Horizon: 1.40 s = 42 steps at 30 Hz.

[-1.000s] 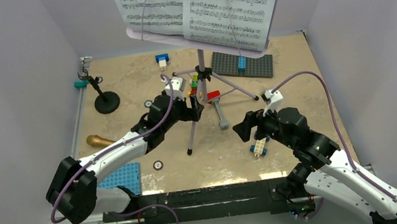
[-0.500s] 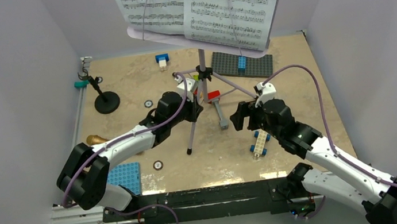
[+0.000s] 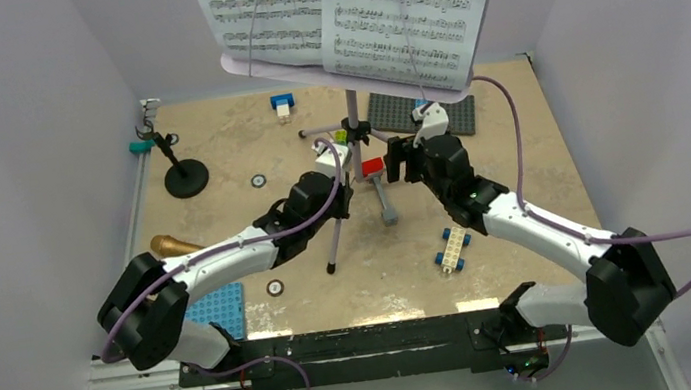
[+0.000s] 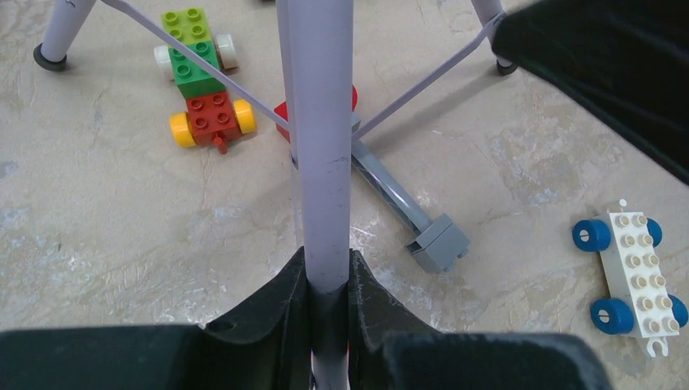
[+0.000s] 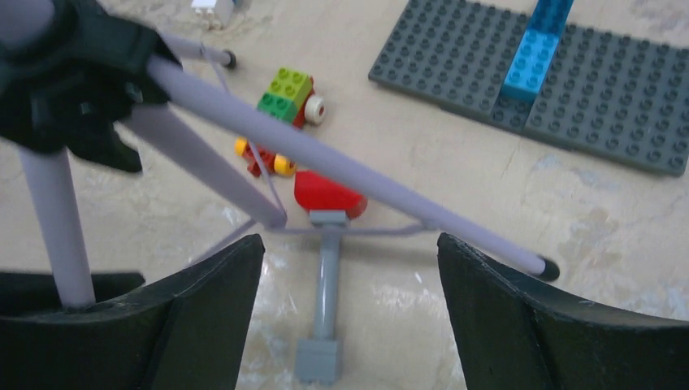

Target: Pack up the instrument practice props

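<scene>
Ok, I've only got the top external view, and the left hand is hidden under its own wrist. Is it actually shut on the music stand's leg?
Observer: Yes. The left wrist view shows the left hand shut on the front leg of the music stand, with the lavender tube seated between both fingers.
Operator: And the right hand, is it holding anything?
Observer: No. Its wrist view shows the right hand open, fingers wide apart. Another leg runs across ahead of the gap, not gripped.
Operator: What's under that gap?
Observer: The red-headed toy hammer, lying flat with its grey handle pointing back toward the hand.
</scene>
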### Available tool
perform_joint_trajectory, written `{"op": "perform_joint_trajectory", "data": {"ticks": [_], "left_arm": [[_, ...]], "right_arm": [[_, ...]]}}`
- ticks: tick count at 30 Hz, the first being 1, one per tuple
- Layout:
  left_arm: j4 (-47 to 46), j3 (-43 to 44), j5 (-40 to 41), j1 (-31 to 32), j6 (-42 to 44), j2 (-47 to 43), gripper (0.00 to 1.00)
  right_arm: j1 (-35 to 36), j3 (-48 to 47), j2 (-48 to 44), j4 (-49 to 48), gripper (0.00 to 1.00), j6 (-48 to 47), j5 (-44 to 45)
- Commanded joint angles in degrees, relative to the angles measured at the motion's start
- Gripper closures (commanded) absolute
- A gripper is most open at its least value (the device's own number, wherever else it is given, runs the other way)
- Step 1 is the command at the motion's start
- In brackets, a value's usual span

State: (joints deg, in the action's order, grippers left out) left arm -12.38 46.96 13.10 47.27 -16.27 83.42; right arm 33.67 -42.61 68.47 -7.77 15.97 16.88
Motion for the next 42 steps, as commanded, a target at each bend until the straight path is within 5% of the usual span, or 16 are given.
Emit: {"op": "perform_joint_trajectory", "data": {"ticks": [1, 13, 21, 26, 29, 36, 42], "left_arm": [[2.9, -1.7, 8.2, 2.3, -3.3, -3.6, 1.00], [10.8, -3.8, 21.4, 7.5, -15.3, -8.0, 1.00], [18.3, -2.3, 25.0, 9.5, -23.1, -7.0, 1.00], [22.2, -0.2, 27.8, 9.5, -25.2, -6.0, 1.00], [21.9, 0.2, 28.4, 9.5, -24.4, -7.0, 0.84], [20.5, 1.2, 29.4, 9.4, -20.2, -10.9, 0.25], [22.1, 2.5, 28.9, 9.4, -16.3, -17.2, 0.12]], "right_arm": [[-1.0, -6.9, 4.1, -5.9, 0.20, -7.0, 0.1], [-1.2, -7.2, 9.2, -8.8, 0.52, -8.5, -12.1], [-1.2, -11.0, 12.6, -5.9, 0.51, -6.9, -15.9], [-1.2, -10.2, 8.5, -3.7, 0.37, -4.3, -14.4], [-1.2, -7.9, 3.8, -1.5, 0.28, -2.3, -13.2], [-1.2, -5.4, -7.9, 8.8, 0.16, 2.0, -11.6], [-1.2, -5.3, -20.0, 22.6, 0.14, 6.0, -3.2]]}}
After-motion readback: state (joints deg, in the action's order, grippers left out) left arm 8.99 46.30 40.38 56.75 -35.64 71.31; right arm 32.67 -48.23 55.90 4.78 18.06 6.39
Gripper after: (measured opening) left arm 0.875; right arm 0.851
